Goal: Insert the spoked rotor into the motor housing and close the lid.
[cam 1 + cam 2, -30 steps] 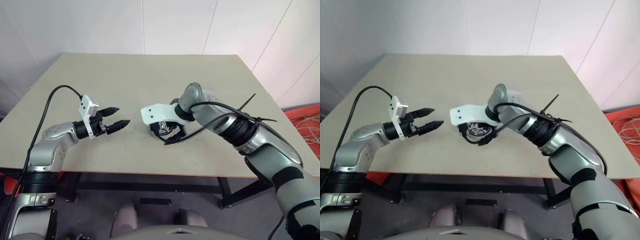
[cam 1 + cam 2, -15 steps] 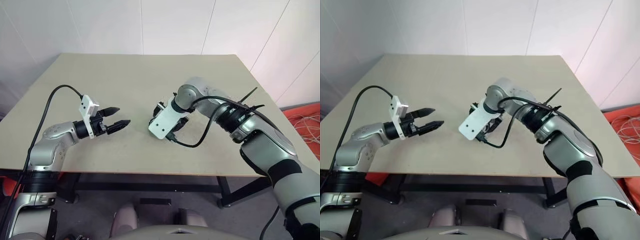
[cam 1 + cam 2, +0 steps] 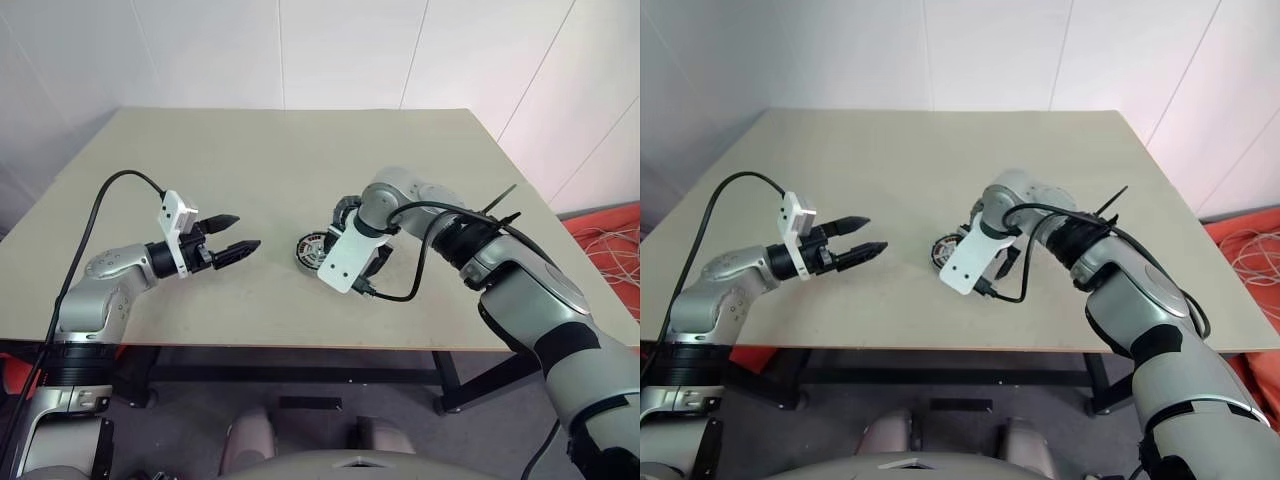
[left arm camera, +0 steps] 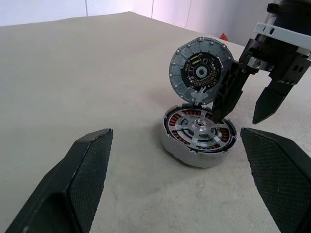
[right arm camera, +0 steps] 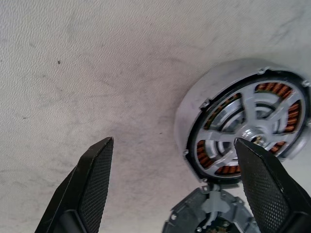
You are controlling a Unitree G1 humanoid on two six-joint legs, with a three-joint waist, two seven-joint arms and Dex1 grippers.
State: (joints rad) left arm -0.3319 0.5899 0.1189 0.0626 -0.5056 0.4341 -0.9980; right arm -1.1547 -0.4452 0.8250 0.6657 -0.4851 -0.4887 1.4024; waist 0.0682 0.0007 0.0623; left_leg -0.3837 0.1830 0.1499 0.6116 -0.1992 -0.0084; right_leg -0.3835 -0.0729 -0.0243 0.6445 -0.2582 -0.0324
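Observation:
The motor housing (image 4: 189, 155) lies flat on the table, copper windings showing inside its silver wall. The spoked rotor (image 4: 199, 127) sits in it, silver spokes up. The lid (image 4: 200, 70) stands upright at the housing's far edge, its inner face towards my left gripper. My right gripper (image 4: 238, 116) points down just right of the lid and stands open and empty; one finger (image 4: 226, 94) is close against the lid's edge, and I cannot tell whether it touches. My left gripper (image 3: 240, 232) hovers level to the left of the housing (image 3: 310, 250), open and empty.
The beige table (image 3: 250, 150) stretches wide behind and to the left of the motor. A black cable (image 3: 400, 285) loops from my right wrist near the table's front edge. Orange gear and loose cords (image 3: 610, 245) lie on the floor at the right.
My right wrist has rolled and sunk, shifting from over the motor to its right side, which uncovers the motor in the eye views. The left arm has kept still.

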